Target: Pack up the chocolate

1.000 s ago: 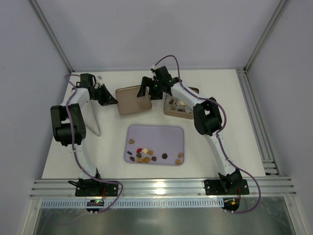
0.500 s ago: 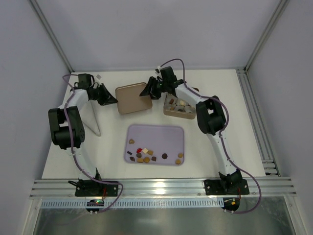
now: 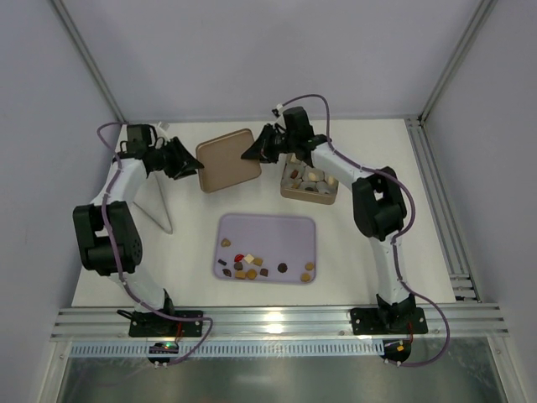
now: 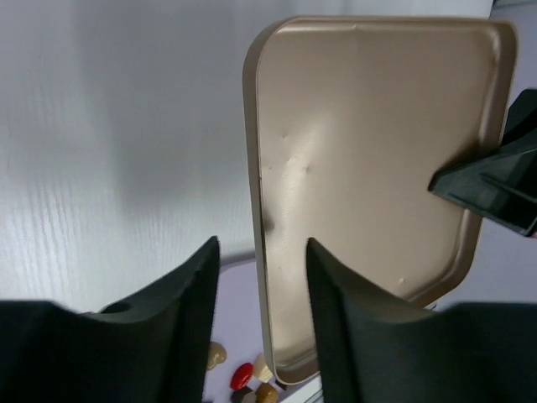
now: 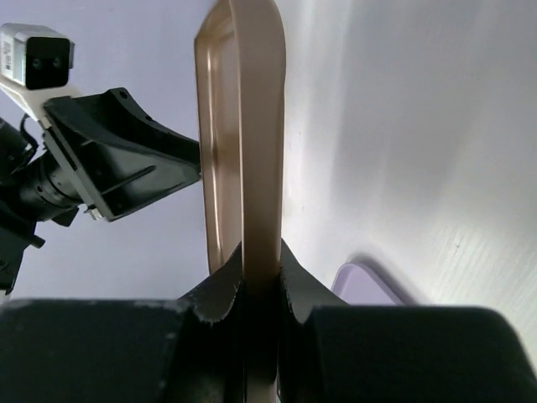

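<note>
At the back of the surface (image 3: 185, 252), the flat brown lid (image 3: 228, 159) hangs between the two arms. The right fingers (image 3: 254, 152) are pinched tight on one thin edge of it. The left fingers (image 3: 186, 161) are partly apart, with the other edge of the lid in the gap between them. In the left wrist view they do not seem to press on it. So I think only the right side is really holding the lid.

Most of the chocolate (image 3: 250, 267) lies loose near the front edge of the purple tray (image 3: 267, 220), well apart from the lid. Some more pieces sit in the brown box (image 3: 288, 195) just beside the right arm.

Here is what could go wrong. A pinch on one thin edge is a weak hold. The lid is wide and flat, so its far side may sag or swing, and it could slip out and drop. If it drops, it could land on the box and bump the pieces inside, or slide away on the surface.

The left fingers are close on both sides of the lid's edge. If that arm pulls up or sideways and not straight back, a finger could hook the edge and twist the lid out of the right fingers.

There is one more worry. If the lid goes on the box now, the pieces on the tray are left out, and the packing would not be done
</note>
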`<state>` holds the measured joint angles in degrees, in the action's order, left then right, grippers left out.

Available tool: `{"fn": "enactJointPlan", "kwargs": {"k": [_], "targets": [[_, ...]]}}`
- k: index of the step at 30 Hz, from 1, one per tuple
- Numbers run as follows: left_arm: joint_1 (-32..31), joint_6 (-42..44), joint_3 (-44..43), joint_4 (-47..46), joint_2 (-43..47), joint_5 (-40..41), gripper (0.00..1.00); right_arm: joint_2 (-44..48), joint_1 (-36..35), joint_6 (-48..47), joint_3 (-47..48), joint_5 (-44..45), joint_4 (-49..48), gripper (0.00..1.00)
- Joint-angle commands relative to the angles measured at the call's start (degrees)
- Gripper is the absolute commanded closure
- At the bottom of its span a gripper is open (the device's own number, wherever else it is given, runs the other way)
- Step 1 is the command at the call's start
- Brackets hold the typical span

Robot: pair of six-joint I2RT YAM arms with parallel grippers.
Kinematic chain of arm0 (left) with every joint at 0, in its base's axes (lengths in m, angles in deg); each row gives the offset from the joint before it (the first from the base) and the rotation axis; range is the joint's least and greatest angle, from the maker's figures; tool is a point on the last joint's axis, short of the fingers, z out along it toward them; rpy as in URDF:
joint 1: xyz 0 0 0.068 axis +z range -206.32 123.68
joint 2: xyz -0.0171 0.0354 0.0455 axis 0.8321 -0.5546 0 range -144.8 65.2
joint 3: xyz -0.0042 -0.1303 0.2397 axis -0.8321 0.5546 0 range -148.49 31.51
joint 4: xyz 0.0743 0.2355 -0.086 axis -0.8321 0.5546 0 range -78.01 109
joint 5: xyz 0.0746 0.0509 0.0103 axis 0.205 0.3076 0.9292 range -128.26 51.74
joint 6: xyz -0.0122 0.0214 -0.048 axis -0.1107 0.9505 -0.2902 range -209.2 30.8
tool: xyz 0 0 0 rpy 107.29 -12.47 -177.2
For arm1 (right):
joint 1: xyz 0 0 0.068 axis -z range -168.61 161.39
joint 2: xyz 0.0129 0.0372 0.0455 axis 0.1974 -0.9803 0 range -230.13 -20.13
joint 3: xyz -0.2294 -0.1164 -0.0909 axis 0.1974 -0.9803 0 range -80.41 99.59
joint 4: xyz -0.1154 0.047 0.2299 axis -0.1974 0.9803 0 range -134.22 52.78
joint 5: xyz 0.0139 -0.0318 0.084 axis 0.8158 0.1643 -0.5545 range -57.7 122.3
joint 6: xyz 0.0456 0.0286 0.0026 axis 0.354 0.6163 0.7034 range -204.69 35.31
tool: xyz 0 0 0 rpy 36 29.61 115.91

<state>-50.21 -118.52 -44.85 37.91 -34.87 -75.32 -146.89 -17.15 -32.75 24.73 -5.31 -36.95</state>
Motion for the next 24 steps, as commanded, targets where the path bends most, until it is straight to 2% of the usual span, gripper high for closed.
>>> {"fn": "enactJointPlan", "kwargs": {"k": [1,4,6,7,9,10,12,14,15,16,17,20,22,24], "targets": [[-0.31,1.1,1.38,-2.01,7.85,3.38,0.51,6.95,0.06,3.69,-2.3,-2.12,-4.72,0.96],[-0.57,2.42,3.05,-2.01,12.6,8.12,0.36,9.24,0.14,3.34,-3.54,-0.9,-3.15,0.96],[-2.14,4.44,4.54,-1.83,18.4,12.07,0.32,9.95,0.23,2.64,-3.1,-0.1,0.7,0.96],[-5.11,5.75,5.07,-1.22,20.42,14.71,0.31,10.21,0.67,2.29,-2.58,0.51,1.95,0.96],[-10.22,11.02,6.3,-0.51,26.58,24.89,0.28,10.65,1.02,2.11,-1.96,0.95,5.98,0.96],[-16.33,12.78,6.92,-0.16,28.68,28.41,0.27,10.66,1.37,1.76,-0.74,1.39,7.66,0.96],[-22.07,17.62,8.41,-0.07,32.9,38.5,0.25,10.92,1.9,1.67,-0.03,1.39,11.17,0.96],[-29.63,21.65,9.21,-0.07,34.59,43.19,0.24,11.44,2.43,1.49,0.06,1.48,12.41,0.96],[-32.19,23.15,9.82,-0.07,35.64,48.43,0.24,11.71,2.69,1.49,0.15,1.74,13.9,0.96],[-34.65,24.73,10.08,-0.07,36.0,50.14,0.23,11.88,2.78,1.32,0.06,1.92,14.44,0.96],[-40.33,26.06,10.17,-0.07,36.17,51.89,0.23,12.06,2.87,1.14,0.06,2.36,15.14,0.96],[-49.49,32.29,9.56,1.24,33.99,61.91,0.21,12.5,3.05,0.35,0.15,2.36,17.69,0.96],[-53.2,35.99,8.95,1.77,31.27,67.43,0.21,12.85,3.31,0.26,0.06,2.36,19.01,0.96],[-57.51,38.53,8.59,2.04,29.5,69.48,0.21,13.03,3.4,0.0,-0.02,2.1,20.5,0.96]]}}
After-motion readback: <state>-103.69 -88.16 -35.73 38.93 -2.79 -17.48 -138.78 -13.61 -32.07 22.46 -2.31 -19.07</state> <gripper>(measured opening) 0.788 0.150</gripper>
